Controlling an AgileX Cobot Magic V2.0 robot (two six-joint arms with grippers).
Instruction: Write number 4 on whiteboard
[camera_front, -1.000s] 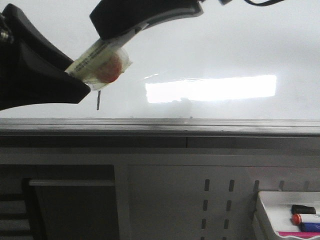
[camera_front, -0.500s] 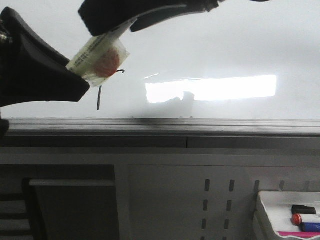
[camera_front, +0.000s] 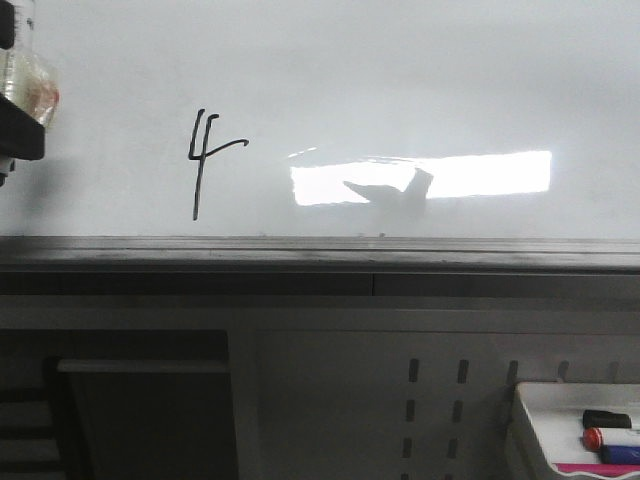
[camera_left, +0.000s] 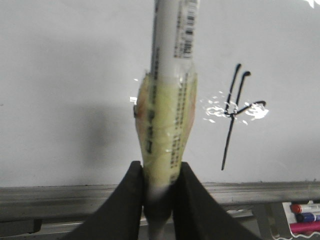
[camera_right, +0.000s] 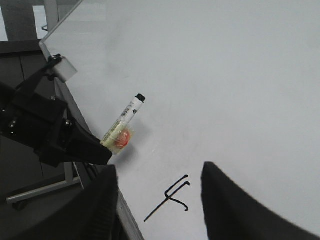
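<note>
A thin black number 4 stands drawn on the left part of the glossy whiteboard, above its lower rail. My left gripper is shut on a white marker wrapped in yellowish tape, held off the board to the left of the 4. In the front view only the gripper's edge and the taped marker show at the far left. My right gripper hangs open and empty in front of the whiteboard. The 4 shows between its fingers, with the marker beyond.
A grey metal rail runs along the board's lower edge. Below it is a perforated panel. A small white tray at the bottom right holds several spare markers. A bright rectangular reflection lies right of the 4.
The left gripper with the marker has pulled away to the left edge. The right arm has left the front view. The whole 4 now shows uncovered.
</note>
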